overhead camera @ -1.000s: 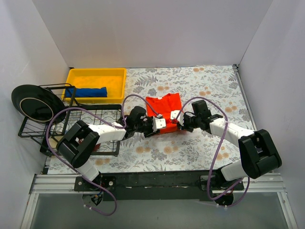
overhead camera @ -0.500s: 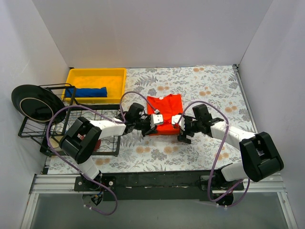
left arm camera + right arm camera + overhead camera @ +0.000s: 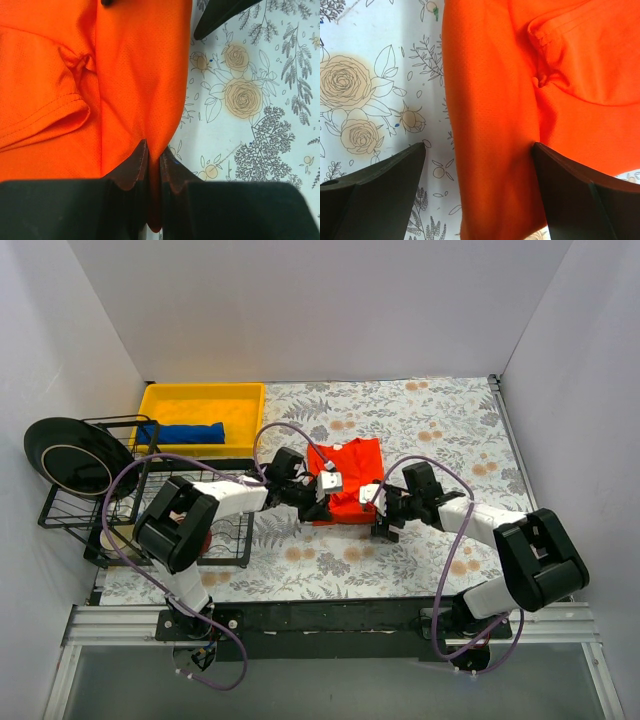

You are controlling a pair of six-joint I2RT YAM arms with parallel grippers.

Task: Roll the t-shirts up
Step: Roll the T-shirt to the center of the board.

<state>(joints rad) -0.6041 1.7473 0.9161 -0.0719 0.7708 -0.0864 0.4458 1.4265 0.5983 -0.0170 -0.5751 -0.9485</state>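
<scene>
Both arms look like the same build to me. Left arm (image 3: 225,497) & right arm (image 3: 490,522): white link shells, chunky black joint housings, biggest black block sits at each elbow. Each has one purple cable, base to wrist; left cable (image 3: 125,480) and right cable (image 3: 447,570) both hang in loose loops. I see a small white block at each wrist. Left gripper (image 3: 154,155): matte black wedge fingers (image 3: 131,170), tips show a dark red-brown tint on the wrist cam. Right gripper (image 3: 479,145): black fingers (image 3: 375,180) too, broad, tapering to a point. Screws/labels too small to tell.
</scene>
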